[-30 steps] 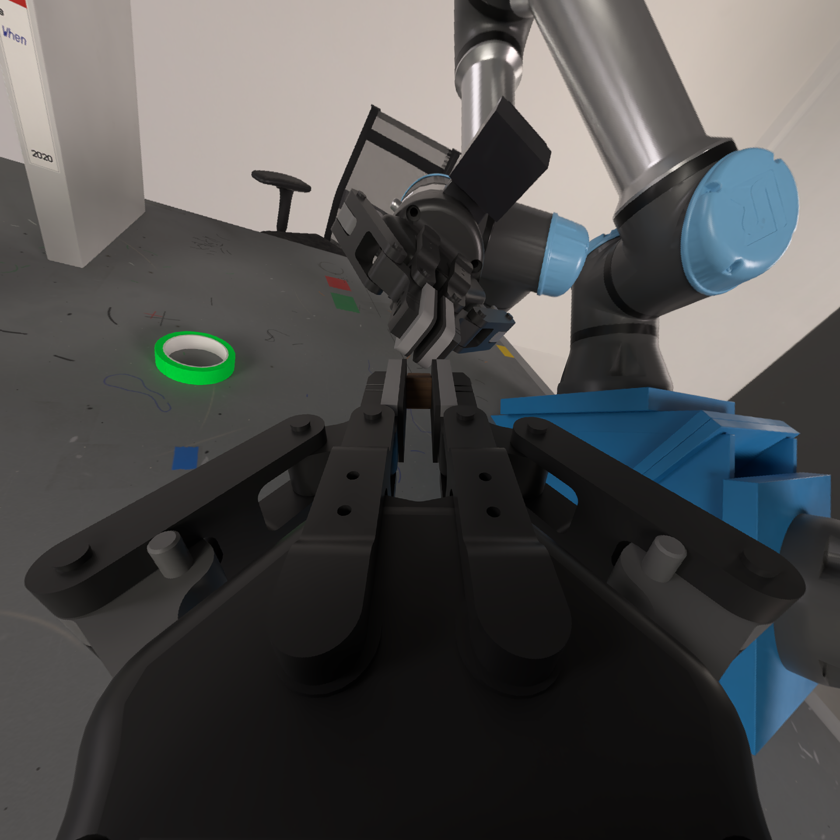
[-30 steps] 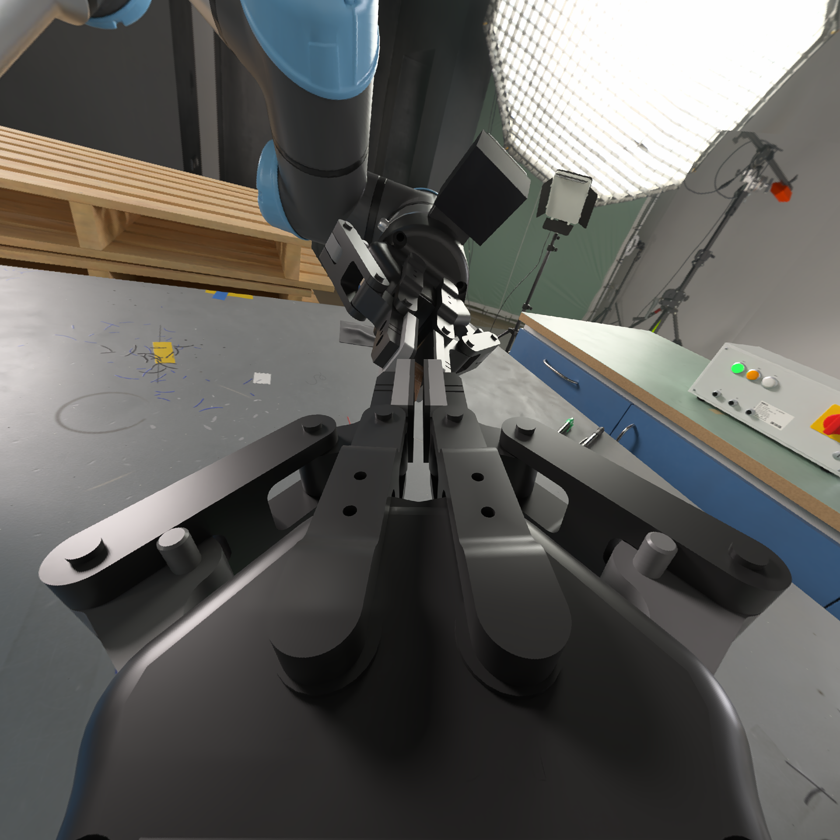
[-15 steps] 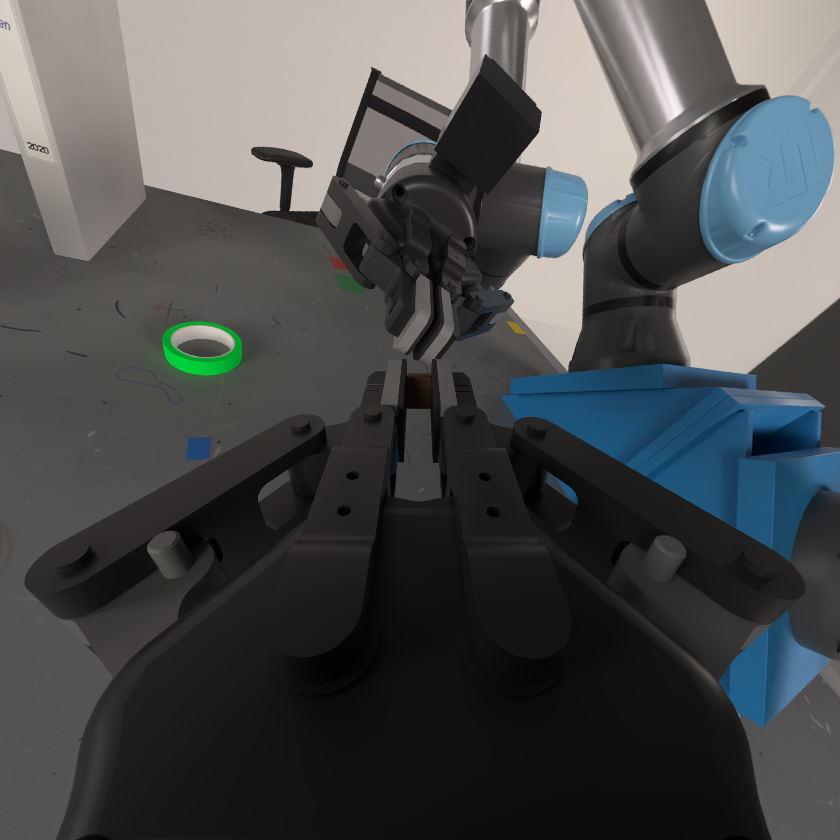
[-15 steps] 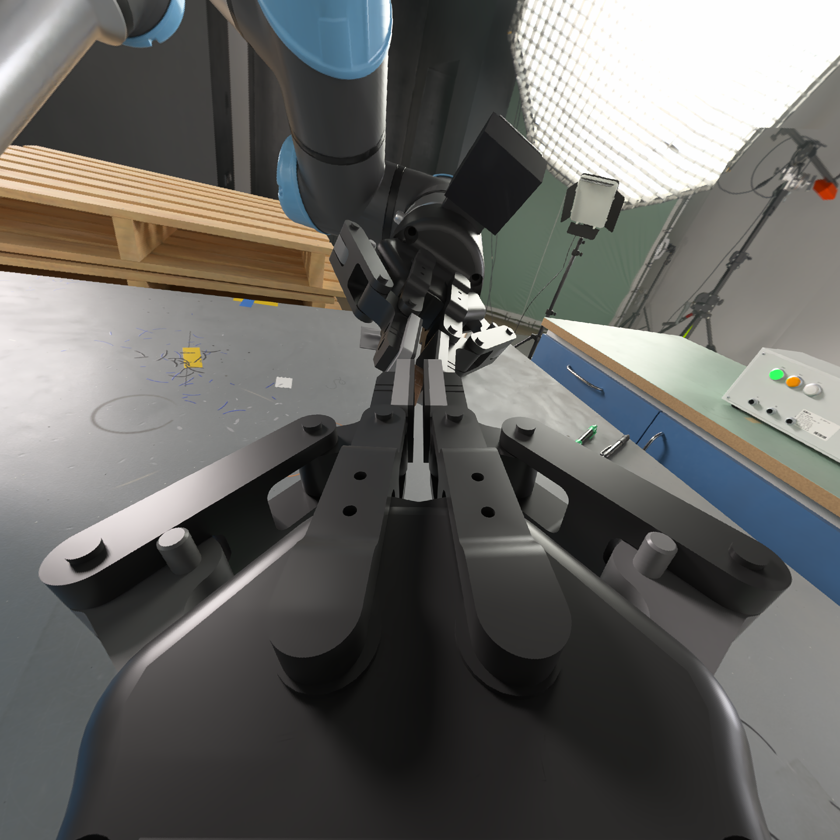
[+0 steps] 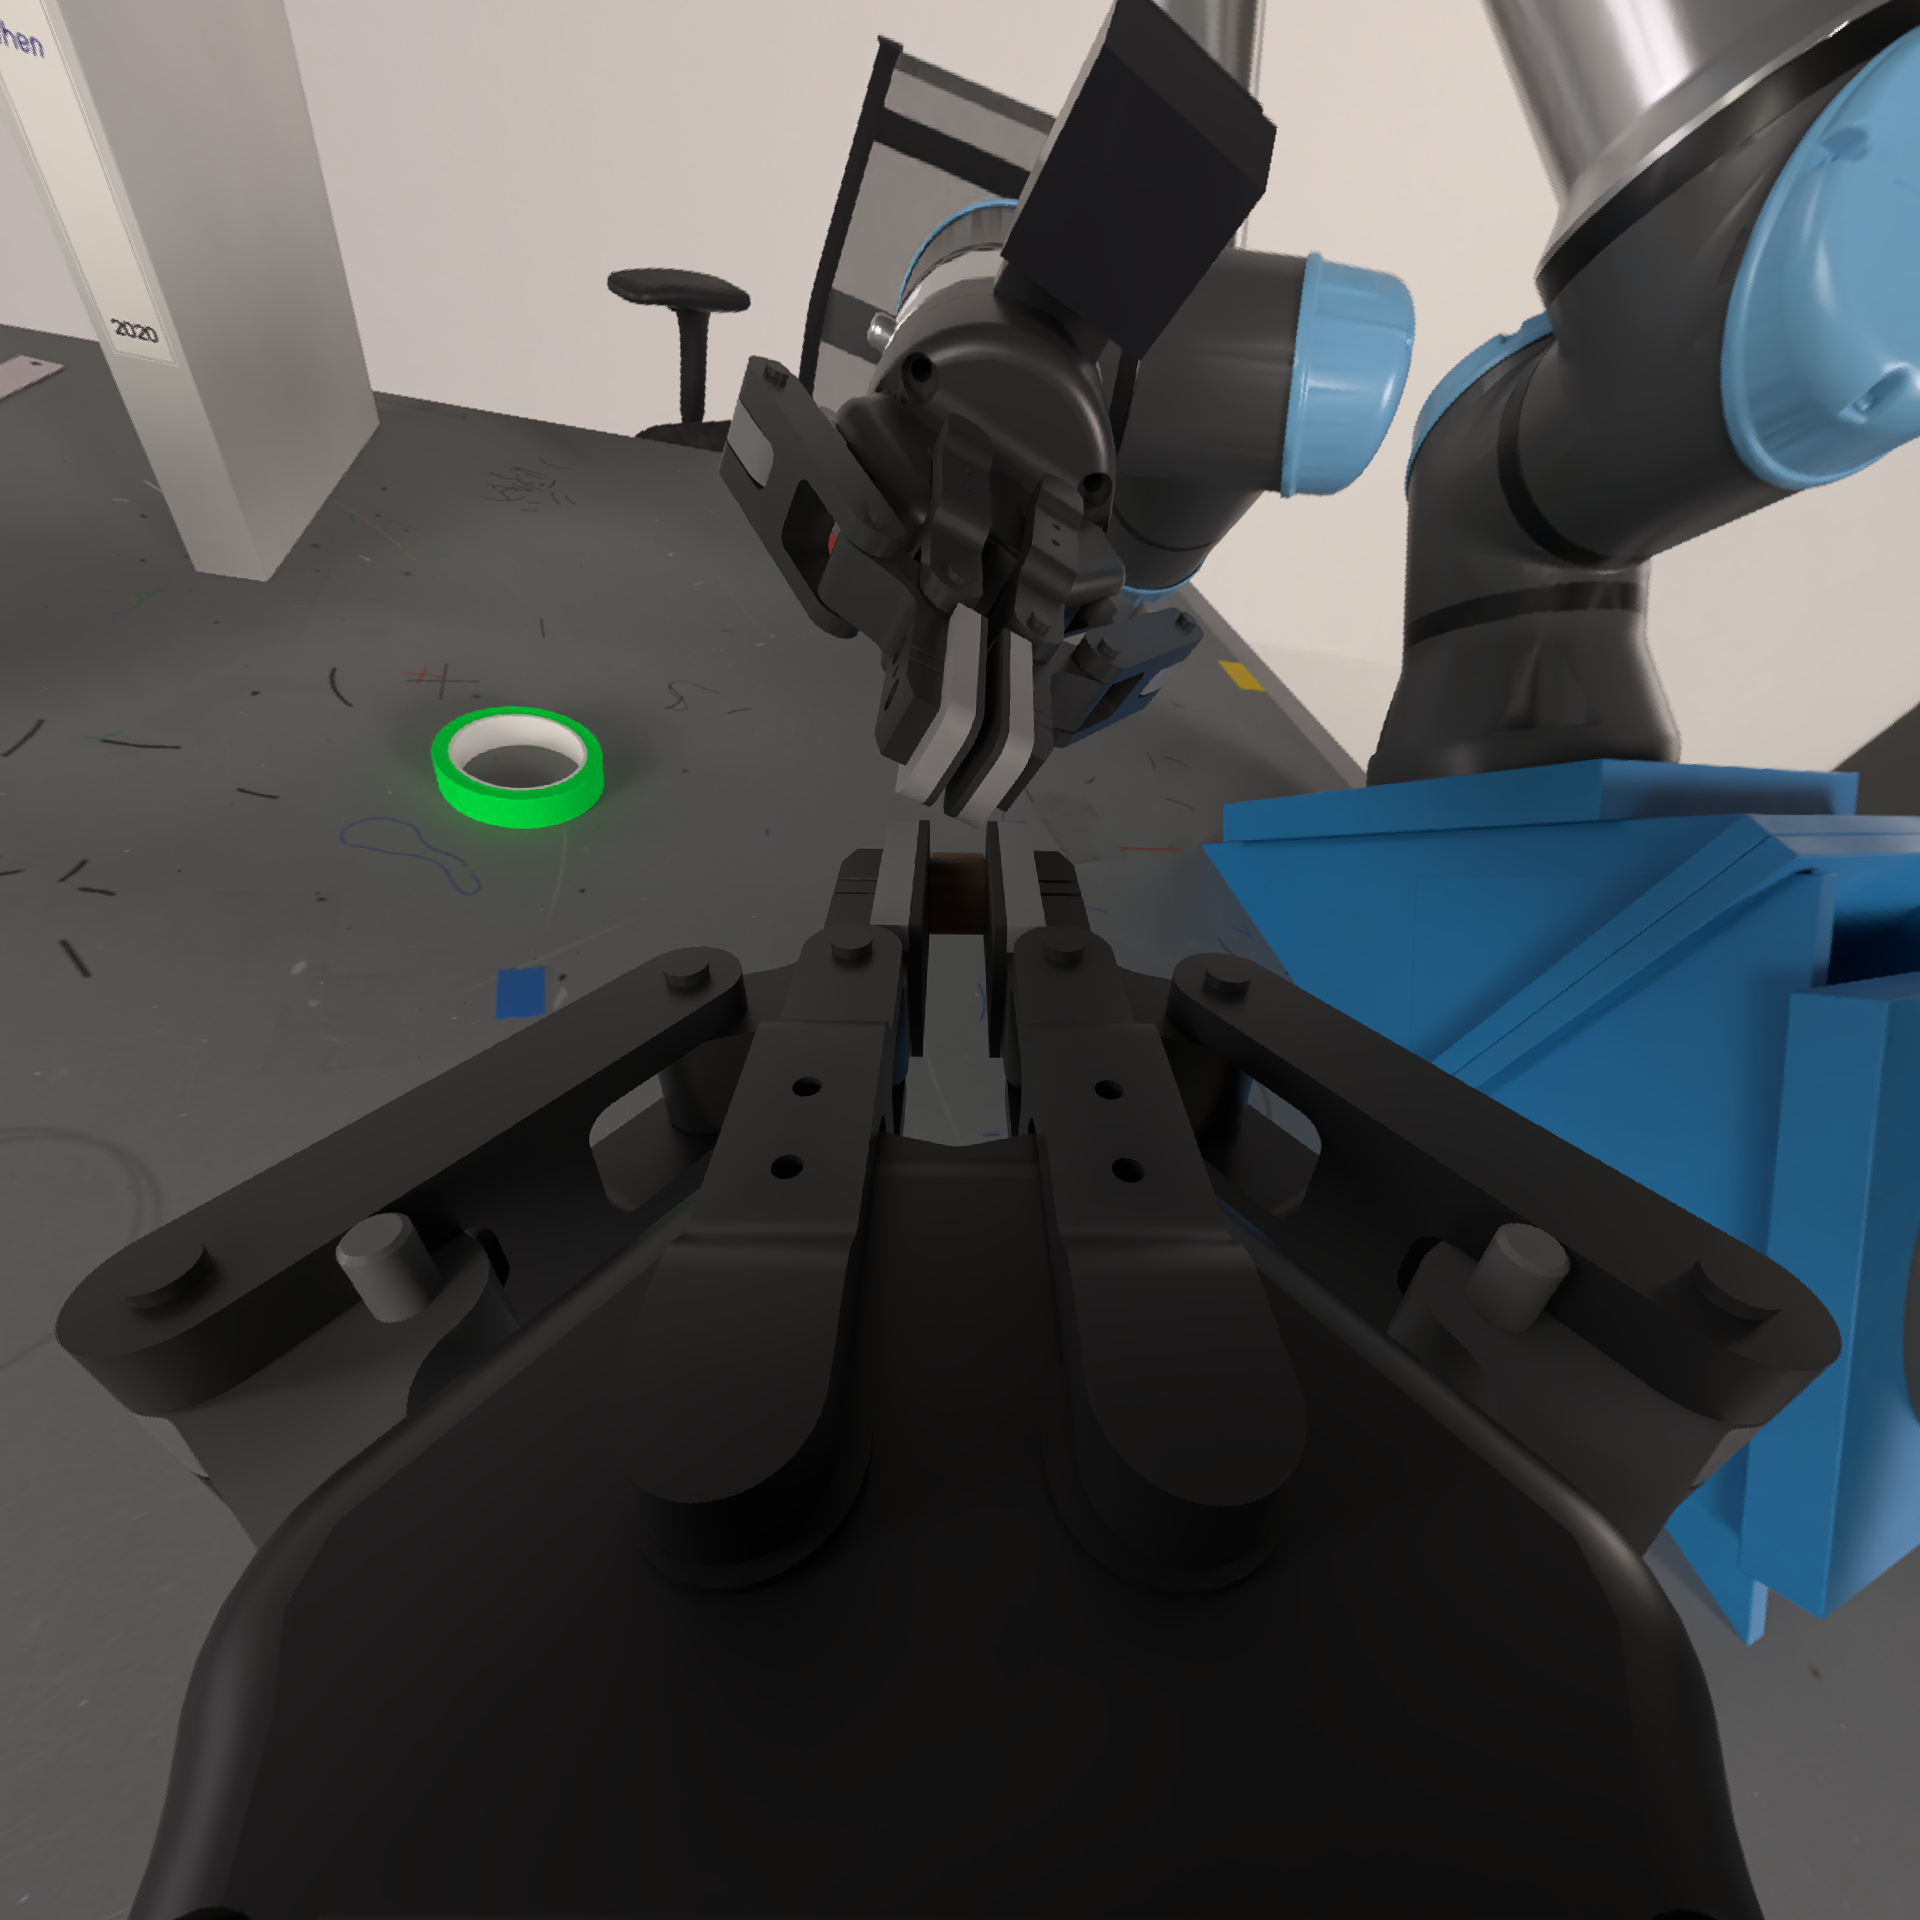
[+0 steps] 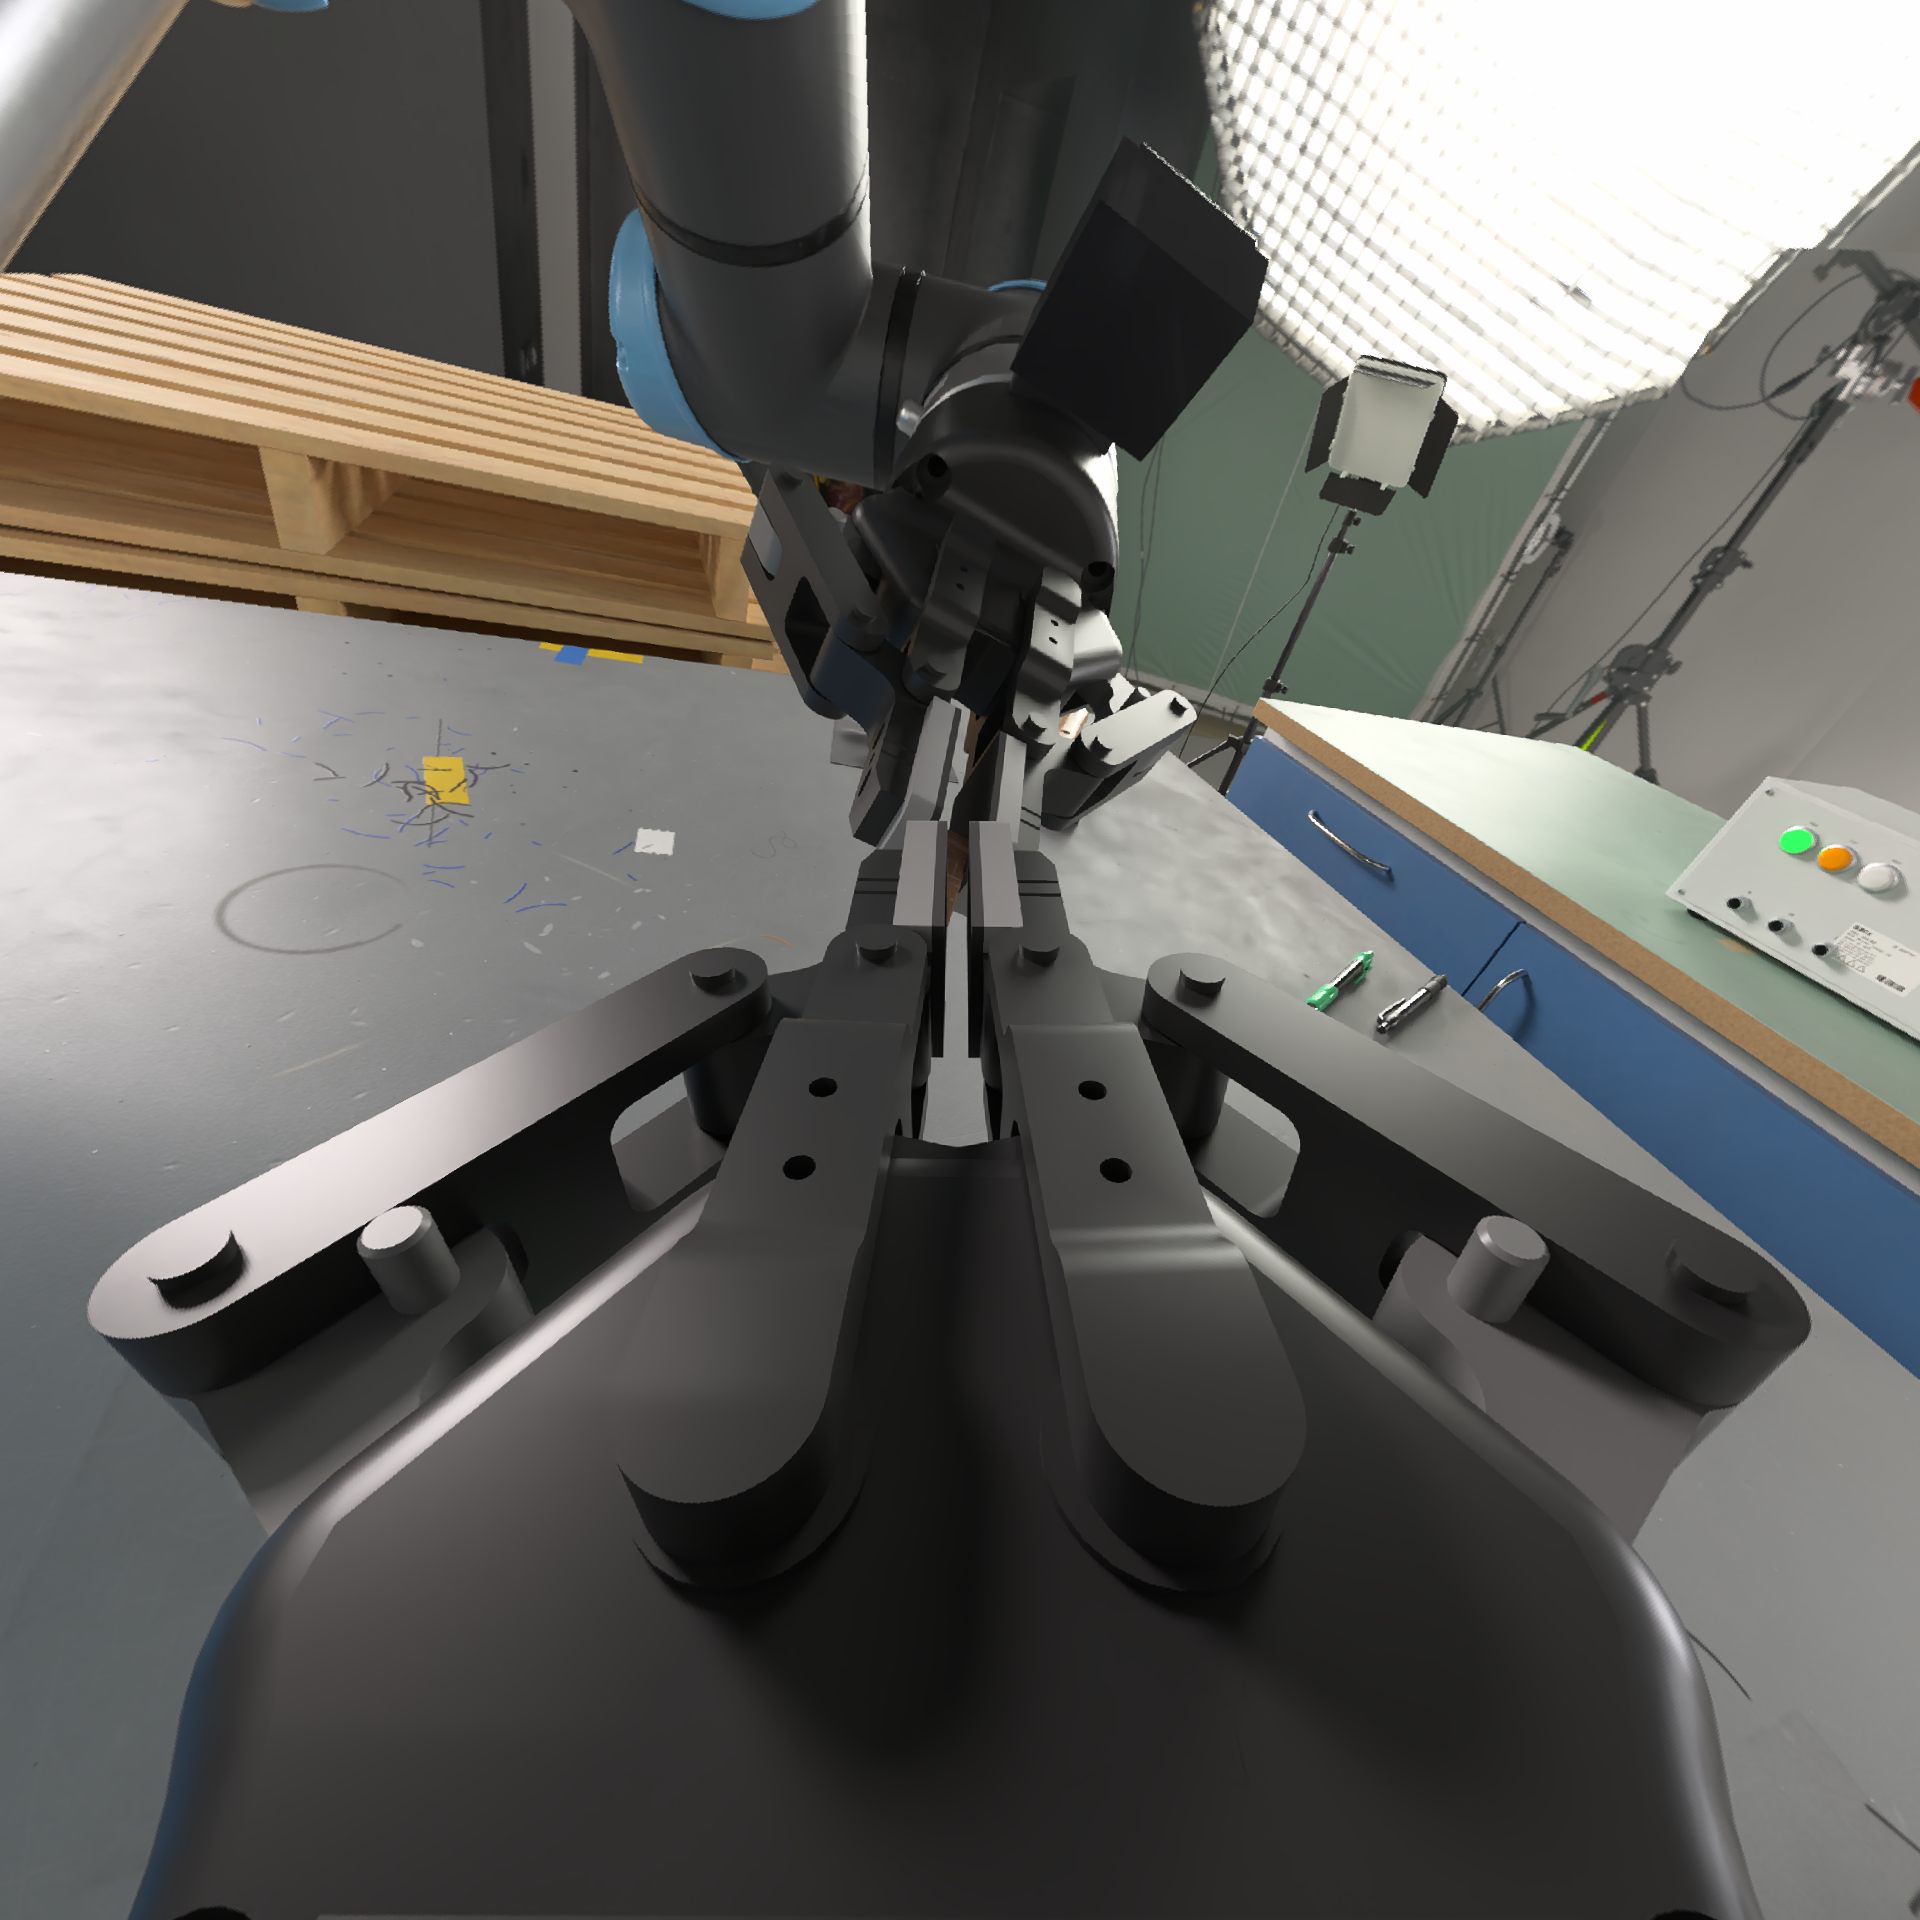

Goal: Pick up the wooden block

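Just one wooden block (image 5: pixel 957 900) here, small and dark brown, pinched between the left claw (image 5: pixel 956 883) tips at frame centre, off the worktop (image 5: pixel 260 935). It looks light and rigid, probably with smooth faces, so squeezing the flat sides is the safe bet. The right claw (image 6: pixel 958 883) is nearly closed, and a brown sliver shows between its tips; can't tell if it's gripping. One green tape roll (image 5: pixel 517 767) sits at middle left.

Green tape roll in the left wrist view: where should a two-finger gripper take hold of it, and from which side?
The green tape roll lies flat on the table with its hole facing up, nothing touching it. Coming straight down from above looks best: one finger inside the hole, one outside, pinching the ring wall. A grip across the outer curve would probably slip more easily.
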`<state>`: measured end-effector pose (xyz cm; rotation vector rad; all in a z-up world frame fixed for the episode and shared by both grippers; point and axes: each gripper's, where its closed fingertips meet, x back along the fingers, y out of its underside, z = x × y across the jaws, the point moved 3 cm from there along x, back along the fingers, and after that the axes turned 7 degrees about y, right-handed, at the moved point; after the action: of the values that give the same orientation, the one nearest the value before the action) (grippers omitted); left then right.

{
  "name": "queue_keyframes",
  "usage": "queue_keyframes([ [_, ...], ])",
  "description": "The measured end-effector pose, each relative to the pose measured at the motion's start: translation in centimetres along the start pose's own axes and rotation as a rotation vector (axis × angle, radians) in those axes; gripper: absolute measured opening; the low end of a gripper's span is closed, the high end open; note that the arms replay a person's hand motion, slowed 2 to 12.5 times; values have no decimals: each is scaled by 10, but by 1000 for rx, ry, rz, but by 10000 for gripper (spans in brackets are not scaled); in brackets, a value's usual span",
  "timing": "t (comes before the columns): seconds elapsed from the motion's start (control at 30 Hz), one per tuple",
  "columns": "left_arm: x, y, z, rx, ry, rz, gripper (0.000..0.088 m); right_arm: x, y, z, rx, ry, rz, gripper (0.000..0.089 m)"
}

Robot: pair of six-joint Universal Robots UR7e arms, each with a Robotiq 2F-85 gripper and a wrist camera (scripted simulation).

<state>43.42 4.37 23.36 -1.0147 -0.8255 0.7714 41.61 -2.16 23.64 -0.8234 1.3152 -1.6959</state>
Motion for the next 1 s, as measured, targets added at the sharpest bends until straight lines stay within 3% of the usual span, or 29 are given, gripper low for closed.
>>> queue_keyframes([
  [1.0,-4,7,-4,-165,-142,-229,96,-1,9,-1,-18,-33,-53,35],
])
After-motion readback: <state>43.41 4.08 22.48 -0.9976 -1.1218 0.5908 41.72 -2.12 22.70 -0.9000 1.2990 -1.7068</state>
